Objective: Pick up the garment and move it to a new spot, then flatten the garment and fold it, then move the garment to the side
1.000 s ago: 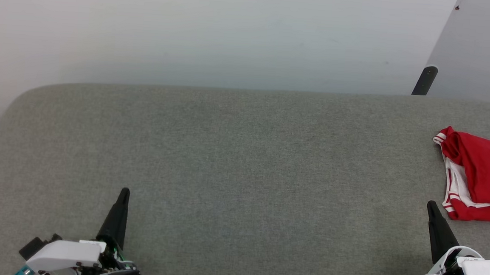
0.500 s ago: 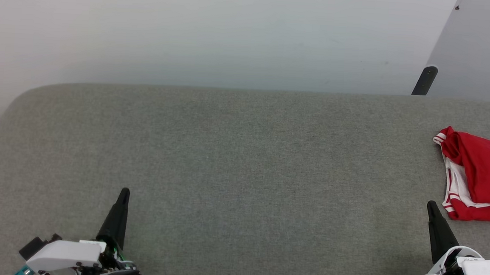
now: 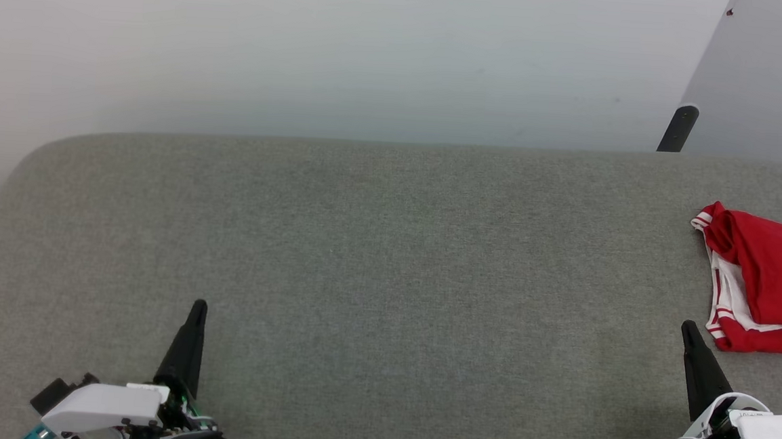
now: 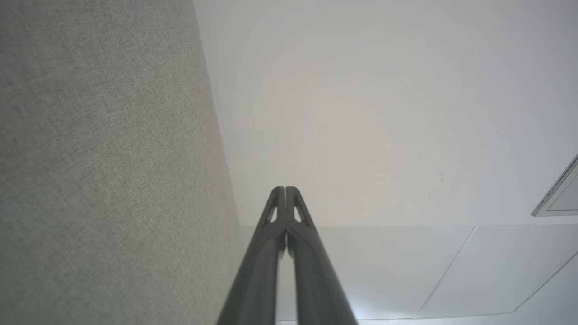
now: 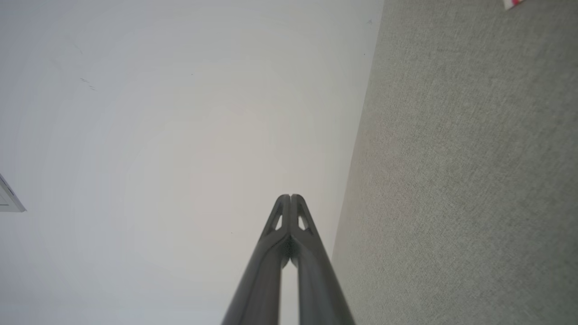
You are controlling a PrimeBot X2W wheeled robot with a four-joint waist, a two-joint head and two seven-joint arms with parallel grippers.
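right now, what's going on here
Nothing is being handled. The robot's left end effector and right end effector are both shut and empty, over the near part of the grey table. The garment, red with white striped trim, lies folded at the table's right side, apart from the right end effector.

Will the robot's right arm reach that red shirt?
Probably yes: the garment lies just ahead and right of the right gripper on the grey surface, nothing between them; its shut jaws must open first.
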